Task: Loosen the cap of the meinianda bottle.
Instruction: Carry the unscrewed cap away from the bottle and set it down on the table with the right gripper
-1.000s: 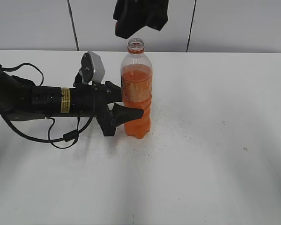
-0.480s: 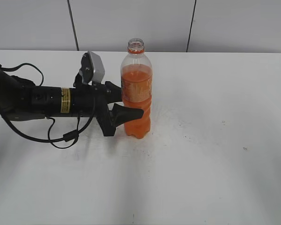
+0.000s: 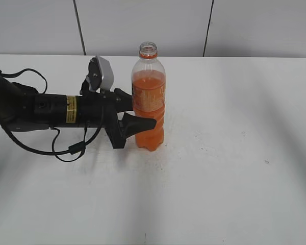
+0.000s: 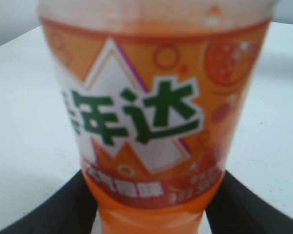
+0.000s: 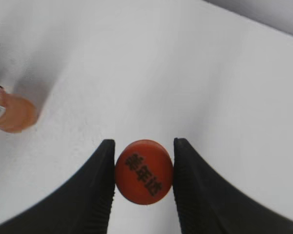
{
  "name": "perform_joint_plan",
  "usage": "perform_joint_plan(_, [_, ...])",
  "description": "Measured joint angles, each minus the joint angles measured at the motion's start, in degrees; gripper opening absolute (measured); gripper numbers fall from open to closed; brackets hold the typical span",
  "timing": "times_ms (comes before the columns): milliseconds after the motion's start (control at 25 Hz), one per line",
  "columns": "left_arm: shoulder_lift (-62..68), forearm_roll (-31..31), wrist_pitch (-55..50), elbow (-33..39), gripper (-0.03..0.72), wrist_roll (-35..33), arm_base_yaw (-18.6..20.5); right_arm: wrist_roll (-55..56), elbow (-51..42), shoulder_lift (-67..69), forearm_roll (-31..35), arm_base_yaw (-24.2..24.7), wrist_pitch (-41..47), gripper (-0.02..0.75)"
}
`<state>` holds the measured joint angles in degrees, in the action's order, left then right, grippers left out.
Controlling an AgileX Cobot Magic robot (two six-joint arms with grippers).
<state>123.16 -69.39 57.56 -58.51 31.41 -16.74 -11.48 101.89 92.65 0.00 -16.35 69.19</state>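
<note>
The small round orange plastic cap (image 5: 144, 171) is off, pinched in the right hand (image 5: 143, 183); the left hand (image 3: 137, 113) clamps the tall clear orange-soda bottle (image 3: 148, 102) near the desk's (image 3: 234, 153) middle.

We are seeing the meinianda bottle (image 3: 148, 97) as clear, glossy plastic, its printed label band (image 4: 151, 122) looking like smooth, slightly shiny film. The cap (image 5: 143, 171) is showing as smooth orange plastic with a soft sheen (dark characters printed on top). The right gripper (image 5: 142, 180) fingers (image 5: 95, 195) are looking matt black with fine ribbing on their inner faces. The left gripper (image 3: 135, 115) is appearing as matt black plastic, and the table (image 3: 219, 178) is looking matt white and faintly speckled
</note>
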Motion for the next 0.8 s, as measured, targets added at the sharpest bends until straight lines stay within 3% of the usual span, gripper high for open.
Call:
perform_joint_plan(200, [0.0,-0.04,0.0,0.0,0.402,-0.01,0.0,0.12,-17.08,-7.57,3.25,7.14,-8.95,0.274])
perform_joint_plan(480, [0.0,-0.11,0.1,0.0,0.402,-0.01,0.0,1.27,-38.19,-8.09,5.9,8.12,-27.6,0.274])
perform_joint_plan(800, [0.0,-0.11,0.04,0.0,0.402,-0.01,0.0,1.4,-46.56,1.03,7.22,8.12,-45.43,0.274])
